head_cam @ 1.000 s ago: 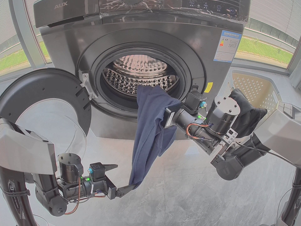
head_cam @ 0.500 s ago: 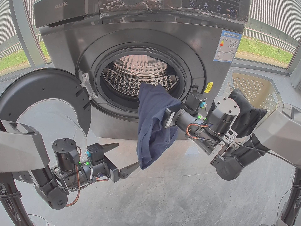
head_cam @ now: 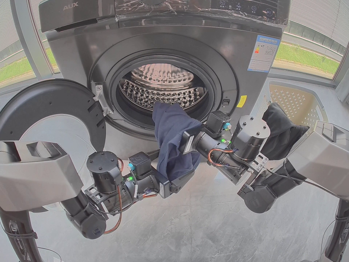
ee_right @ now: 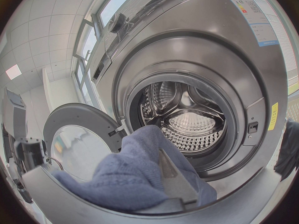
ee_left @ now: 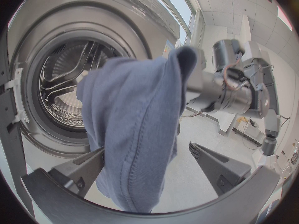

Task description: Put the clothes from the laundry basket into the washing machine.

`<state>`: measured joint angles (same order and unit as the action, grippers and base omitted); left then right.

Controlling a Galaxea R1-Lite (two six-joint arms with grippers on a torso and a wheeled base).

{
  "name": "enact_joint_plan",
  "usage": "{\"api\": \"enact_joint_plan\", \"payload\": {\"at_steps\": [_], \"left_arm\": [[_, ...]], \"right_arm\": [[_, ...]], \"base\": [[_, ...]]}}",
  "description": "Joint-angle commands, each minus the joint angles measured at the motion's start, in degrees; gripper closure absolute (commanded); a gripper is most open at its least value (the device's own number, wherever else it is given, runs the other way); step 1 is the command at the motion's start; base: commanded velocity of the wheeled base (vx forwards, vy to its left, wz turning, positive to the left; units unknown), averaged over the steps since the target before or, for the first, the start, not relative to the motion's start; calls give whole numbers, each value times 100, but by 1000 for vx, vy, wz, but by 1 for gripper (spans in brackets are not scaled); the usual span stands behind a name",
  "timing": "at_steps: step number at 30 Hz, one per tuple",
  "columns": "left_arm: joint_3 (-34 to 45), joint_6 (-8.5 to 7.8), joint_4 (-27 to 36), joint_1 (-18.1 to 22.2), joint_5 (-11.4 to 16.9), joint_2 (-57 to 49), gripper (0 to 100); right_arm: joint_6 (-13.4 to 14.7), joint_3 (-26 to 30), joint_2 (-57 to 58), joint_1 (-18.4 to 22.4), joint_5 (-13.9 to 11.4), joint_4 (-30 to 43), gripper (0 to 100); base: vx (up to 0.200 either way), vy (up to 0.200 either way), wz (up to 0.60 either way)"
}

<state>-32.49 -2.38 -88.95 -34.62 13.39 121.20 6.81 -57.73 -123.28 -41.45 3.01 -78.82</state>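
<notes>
Right tool (ee_right: 162, 178) is clamping down on the navy garment (head_cam: 171, 139) and holding it just in front of the lower lip of the washing machine (head_cam: 163, 40) opening, so it's not in the drum (head_cam: 163, 84) yet. Most of the cloth is hanging below that tool, in front of the machine's front panel.

Left tool (ee_left: 146, 150) is sitting underneath with its fingers spread apart. The tail is dangling between them and nothing's pinching it.

What I'm worrying about:
- if the right tool is letting go here, I reckon the whole thing is sliding off onto the floor (head_cam: 203, 219), since the bulk is outside the opening
- if only the top goes in, the loose tail is probably ending up draped over the lip
- the two arms are working very near each other, so a bump looks possible

Also, a black garment (head_cam: 280, 128) is hanging over the laundry basket (head_cam: 294, 102) rim right beside the right arm, and it could get knocked off
</notes>
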Motion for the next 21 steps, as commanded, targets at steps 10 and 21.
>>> {"api": "enact_joint_plan", "payload": {"at_steps": [10, 21], "left_arm": [[-1541, -8, 1, 228, -521, 1345, 0], [-1928, 27, 1, 316, -521, 1617, 0]], "right_arm": [[13, 34, 103, -311, 288, 34, 100], [127, 69, 120, -373, 420, 34, 100]], "base": [[0, 0, 0], [0, 0, 0]]}}
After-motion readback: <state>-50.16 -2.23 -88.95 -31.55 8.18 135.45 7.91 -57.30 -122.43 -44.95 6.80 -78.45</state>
